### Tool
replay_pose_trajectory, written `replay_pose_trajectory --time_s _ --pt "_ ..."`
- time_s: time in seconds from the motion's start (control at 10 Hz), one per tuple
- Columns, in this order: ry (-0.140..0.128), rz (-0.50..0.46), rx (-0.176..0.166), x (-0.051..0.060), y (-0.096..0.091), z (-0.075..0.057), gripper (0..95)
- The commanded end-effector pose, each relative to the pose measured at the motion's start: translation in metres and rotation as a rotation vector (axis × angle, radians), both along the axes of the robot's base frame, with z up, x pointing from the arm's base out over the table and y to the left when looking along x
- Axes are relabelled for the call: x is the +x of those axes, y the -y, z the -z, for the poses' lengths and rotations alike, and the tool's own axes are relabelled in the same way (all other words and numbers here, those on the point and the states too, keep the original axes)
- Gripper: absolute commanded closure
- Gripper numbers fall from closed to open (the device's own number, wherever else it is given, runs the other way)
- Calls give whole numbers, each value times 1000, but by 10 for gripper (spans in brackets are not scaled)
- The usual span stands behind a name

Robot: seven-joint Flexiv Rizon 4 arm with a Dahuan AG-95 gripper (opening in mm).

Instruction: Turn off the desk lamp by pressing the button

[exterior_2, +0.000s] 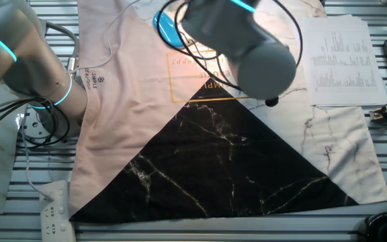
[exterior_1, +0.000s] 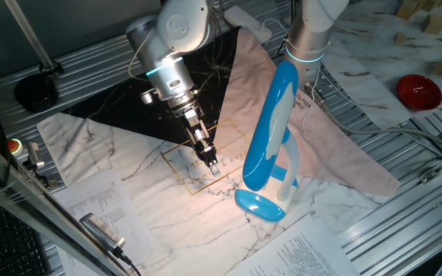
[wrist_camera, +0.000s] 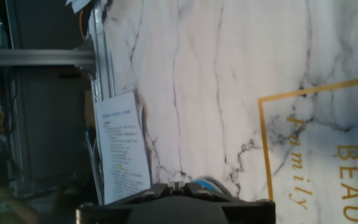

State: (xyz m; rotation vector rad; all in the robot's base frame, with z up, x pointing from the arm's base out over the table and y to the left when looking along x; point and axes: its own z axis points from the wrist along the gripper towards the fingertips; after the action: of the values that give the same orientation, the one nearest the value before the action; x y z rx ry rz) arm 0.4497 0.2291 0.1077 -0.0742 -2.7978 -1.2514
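One fixed view is showing me the surface (exterior_1: 129,169), draped in a marble-print cloth, with the desk lamp (exterior_1: 271,130) standing right of its middle. I am seeing a glossy bright-blue folding lamp: a long rounded head with a pale strip leaning steeply, a white arm behind it, and a small oval blue base (exterior_1: 259,205) resting on the cloth, where a warm glow is falling. My arm is reaching down from the upper left, tilted, with the hand (exterior_1: 214,168) hovering low over the gold-framed lettering, near the lamp's left side and apart from it. Its fingers are together.
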Motion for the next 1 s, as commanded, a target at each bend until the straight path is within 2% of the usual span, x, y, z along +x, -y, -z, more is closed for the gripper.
replay_pose_trajectory --time_s 0.1,0.2,0.3,0.5,0.7,0.8,0.9,1.0 --pt "59 -151 -104 -9 -1 5 950" --pt "54 -160 -87 -14 -3 8 950" --pt "48 -154 -96 -23 -8 13 950" --pt "18 -154 -123 -34 -17 19 950" --pt "-27 -163 -161 -42 -20 22 950" --pt "-55 -168 -167 -45 -20 23 950" --pt "-61 -170 -170 -47 -21 23 950" --pt "-88 -185 -182 -51 -21 24 950"
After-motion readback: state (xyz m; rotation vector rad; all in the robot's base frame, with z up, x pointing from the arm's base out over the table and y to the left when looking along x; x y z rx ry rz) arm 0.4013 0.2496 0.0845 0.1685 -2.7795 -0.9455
